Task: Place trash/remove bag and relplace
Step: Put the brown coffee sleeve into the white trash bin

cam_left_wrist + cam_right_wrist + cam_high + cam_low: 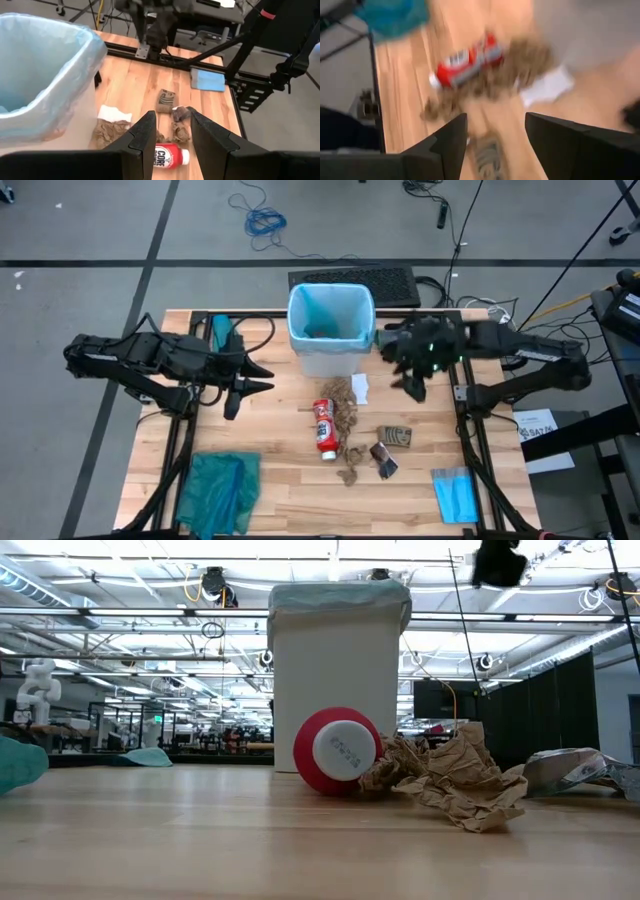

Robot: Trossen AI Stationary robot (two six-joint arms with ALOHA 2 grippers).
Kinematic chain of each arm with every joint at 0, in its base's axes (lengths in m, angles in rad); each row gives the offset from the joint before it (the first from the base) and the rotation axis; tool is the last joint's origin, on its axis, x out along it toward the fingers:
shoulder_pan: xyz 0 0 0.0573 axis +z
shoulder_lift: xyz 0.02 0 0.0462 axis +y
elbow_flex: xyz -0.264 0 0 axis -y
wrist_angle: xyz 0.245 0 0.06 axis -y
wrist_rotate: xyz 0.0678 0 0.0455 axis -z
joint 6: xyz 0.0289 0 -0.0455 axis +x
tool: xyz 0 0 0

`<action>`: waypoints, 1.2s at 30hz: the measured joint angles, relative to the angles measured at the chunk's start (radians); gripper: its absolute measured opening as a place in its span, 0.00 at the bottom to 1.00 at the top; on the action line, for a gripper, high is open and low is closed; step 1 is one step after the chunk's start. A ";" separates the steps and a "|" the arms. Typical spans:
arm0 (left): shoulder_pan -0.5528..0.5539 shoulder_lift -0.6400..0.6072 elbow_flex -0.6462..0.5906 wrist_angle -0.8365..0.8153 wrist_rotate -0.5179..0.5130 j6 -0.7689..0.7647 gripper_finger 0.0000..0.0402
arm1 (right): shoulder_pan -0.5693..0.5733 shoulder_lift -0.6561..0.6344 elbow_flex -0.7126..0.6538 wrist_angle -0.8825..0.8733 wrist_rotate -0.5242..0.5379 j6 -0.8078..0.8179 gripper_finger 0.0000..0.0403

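Bin (331,330) lined with blue bag (331,308), some trash at the bottom.
My right hand (410,375) hovers beside the bin, parted, holding nothing; bottle (325,427) lies nearby.

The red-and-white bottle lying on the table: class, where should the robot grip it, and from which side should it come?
Grip the bottle across its red-labelled middle, coming straight down from above. It lies flat on its side, its length running away from the bin, so the round body offers two opposite sides to close on. Crumpled brown paper touches one side, so the side toward the left gripper looks freer; the jaws may also pinch paper.
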 joint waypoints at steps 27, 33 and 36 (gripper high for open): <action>0.000 0.001 0.000 -0.004 0.019 -0.074 0.29 | 0.223 -0.175 -0.870 0.677 -0.022 0.378 0.48; 0.000 0.001 0.000 -0.004 0.019 -0.075 0.29 | 0.201 -0.174 -0.885 0.611 0.010 0.335 0.48; 0.000 0.001 0.000 -0.004 0.019 -0.075 0.29 | 0.181 -0.174 -0.930 0.699 -0.058 0.343 0.48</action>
